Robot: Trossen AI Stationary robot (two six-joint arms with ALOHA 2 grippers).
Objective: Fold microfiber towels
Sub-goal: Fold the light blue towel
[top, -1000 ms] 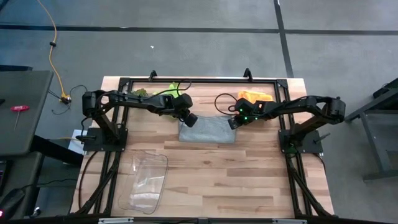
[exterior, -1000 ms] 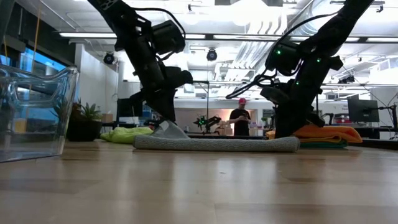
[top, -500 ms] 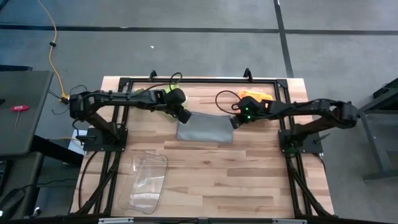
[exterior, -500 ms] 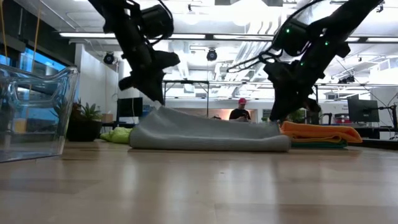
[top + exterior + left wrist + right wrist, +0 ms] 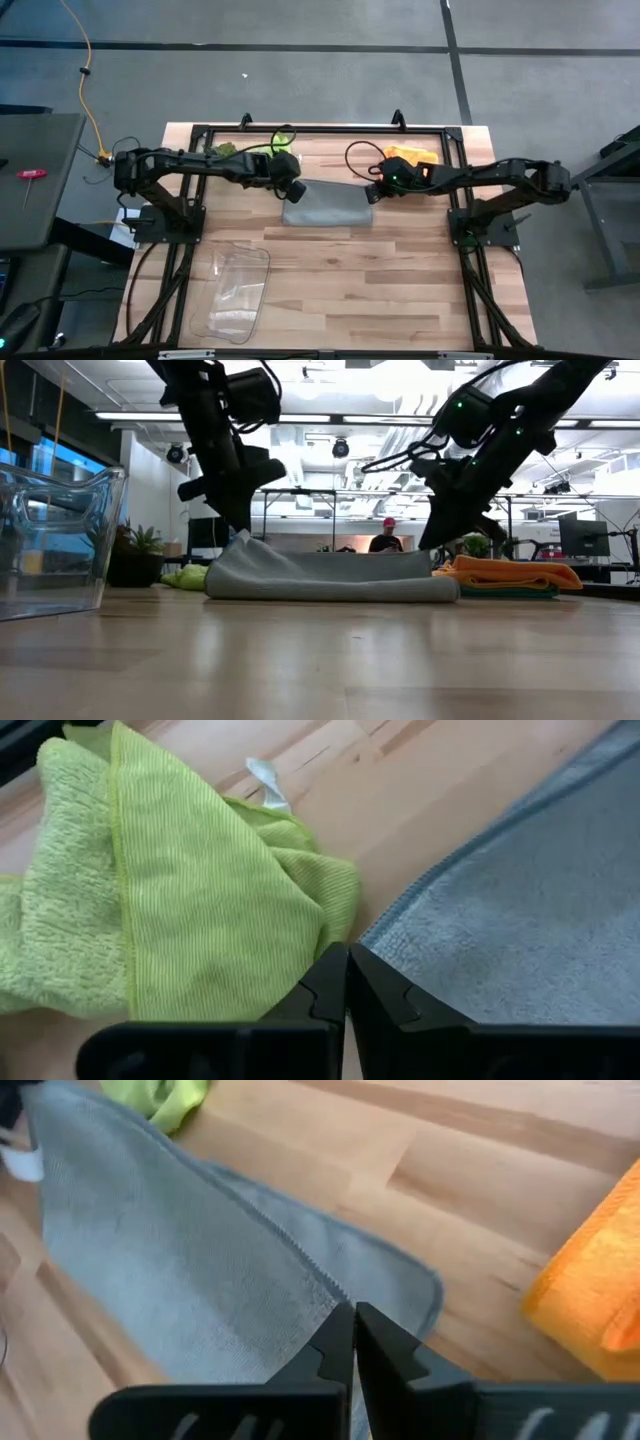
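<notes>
Two hands, both pinched on grey towel (image 5: 324, 206): left hand (image 5: 293, 190) on its left corner, right hand (image 5: 374, 193) on right. Towel mid-desk (image 5: 400, 270), long axis left-right btwn them, far edge lifted.

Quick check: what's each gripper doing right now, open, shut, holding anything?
Left gripper: shut, pinching one corner of the grey towel.
Right gripper: shut, pinching the grey towel's edge on the other side.
</notes>
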